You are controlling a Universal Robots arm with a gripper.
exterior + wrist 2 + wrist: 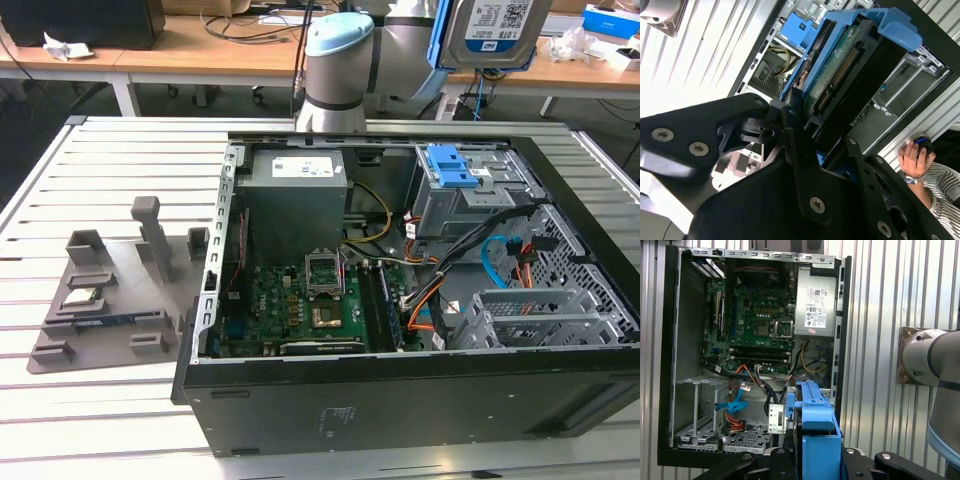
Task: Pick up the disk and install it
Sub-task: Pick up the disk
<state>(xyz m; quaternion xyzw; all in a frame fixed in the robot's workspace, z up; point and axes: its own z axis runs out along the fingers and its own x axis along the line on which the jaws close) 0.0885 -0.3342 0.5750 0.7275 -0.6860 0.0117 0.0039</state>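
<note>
Pick-up: done, we found the gripper [820, 145] clamped on the disk [490, 30] | Install: outstanding (we noted it aloft above the open computer case [400, 400], not seated)

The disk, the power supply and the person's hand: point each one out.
the disk [495, 32], exterior view, on its labelled silver face.
the power supply [296, 205], exterior view, on its grey casing.
the person's hand [913, 157], second wrist view, on the hand's middle.
</note>
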